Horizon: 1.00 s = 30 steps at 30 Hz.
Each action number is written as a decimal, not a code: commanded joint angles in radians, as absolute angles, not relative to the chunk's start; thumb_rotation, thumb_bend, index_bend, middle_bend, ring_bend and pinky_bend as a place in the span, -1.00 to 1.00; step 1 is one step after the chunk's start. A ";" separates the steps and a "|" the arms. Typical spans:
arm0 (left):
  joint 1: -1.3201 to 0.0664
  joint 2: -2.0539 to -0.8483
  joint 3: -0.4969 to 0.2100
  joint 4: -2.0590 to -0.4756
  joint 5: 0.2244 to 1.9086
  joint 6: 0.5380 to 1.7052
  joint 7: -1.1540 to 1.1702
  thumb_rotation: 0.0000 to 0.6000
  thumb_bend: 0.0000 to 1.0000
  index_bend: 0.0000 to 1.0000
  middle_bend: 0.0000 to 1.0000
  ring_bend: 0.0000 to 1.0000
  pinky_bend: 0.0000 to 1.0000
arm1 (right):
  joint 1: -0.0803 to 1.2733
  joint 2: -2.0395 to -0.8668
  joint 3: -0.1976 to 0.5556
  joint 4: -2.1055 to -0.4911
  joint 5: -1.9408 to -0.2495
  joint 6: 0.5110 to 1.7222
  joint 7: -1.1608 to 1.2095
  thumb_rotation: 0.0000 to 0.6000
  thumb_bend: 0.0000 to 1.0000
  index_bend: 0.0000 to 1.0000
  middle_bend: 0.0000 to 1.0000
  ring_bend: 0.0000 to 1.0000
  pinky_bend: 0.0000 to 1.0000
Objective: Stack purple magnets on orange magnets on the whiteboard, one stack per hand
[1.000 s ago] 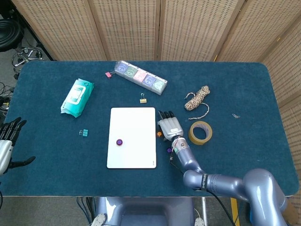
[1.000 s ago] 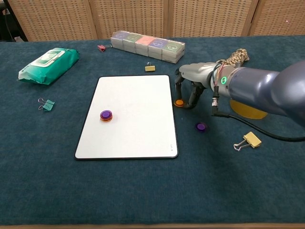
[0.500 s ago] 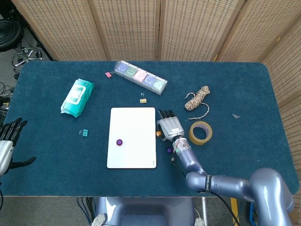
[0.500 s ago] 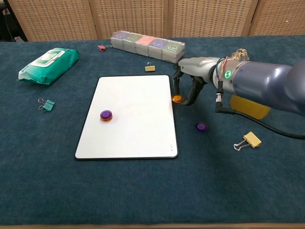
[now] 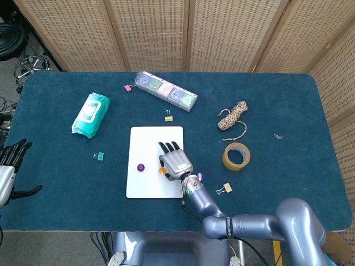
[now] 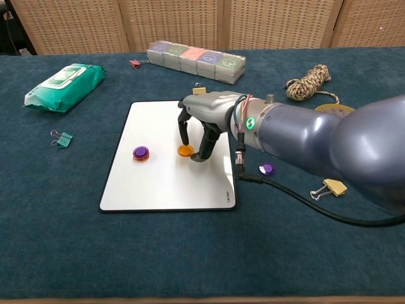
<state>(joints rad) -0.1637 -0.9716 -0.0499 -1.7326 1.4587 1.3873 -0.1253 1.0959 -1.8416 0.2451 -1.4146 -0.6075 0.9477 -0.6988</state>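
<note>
The whiteboard point(image 6: 158, 187) point(image 5: 148, 143) lies mid-table. On its left part stands a purple magnet on an orange one point(image 6: 141, 153) point(image 5: 141, 167). My right hand point(image 6: 201, 122) point(image 5: 176, 162) is over the board's middle, its fingers pointing down and pinching an orange magnet point(image 6: 185, 151) point(image 5: 163, 172) at the board's surface. A loose purple magnet point(image 6: 267, 169) point(image 5: 199, 177) lies on the cloth just right of the board. My left hand point(image 5: 11, 166) hangs off the table's left edge, fingers spread and holding nothing.
A green wipes pack point(image 6: 63, 79) sits at the back left and a box of coloured tiles point(image 6: 196, 61) behind the board. Twine point(image 6: 308, 80) and a tape roll point(image 5: 236, 156) are to the right. Binder clips point(image 6: 329, 187) point(image 6: 61, 138) point(image 6: 199, 90) lie about.
My right hand has carried the orange magnet leftward from the cloth beside the board's right edge onto the middle of the whiteboard. The left hand has stayed still.
</note>
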 commanded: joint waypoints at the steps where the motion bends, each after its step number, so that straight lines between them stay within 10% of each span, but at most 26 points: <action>1: -0.164 -0.968 -0.051 -1.732 1.459 1.387 -0.132 1.00 -0.85 -1.00 -1.00 -1.00 -1.00 | 1.106 -1.858 0.249 -1.398 -0.591 0.956 -0.715 1.00 -0.06 0.02 -1.00 -1.00 -1.00; 30: -0.167 -0.951 -0.047 -1.737 1.468 1.368 -0.171 1.00 -0.85 -1.00 -1.00 -1.00 -1.00 | 1.087 -1.801 0.225 -1.447 -0.569 0.966 -0.747 1.00 -0.05 -0.42 -1.00 -1.00 -1.00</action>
<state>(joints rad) -0.1669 -0.9510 -0.0468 -1.7375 1.4681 1.3684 -0.1711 1.0939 -1.8210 0.2319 -1.4188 -0.5585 0.9503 -0.7419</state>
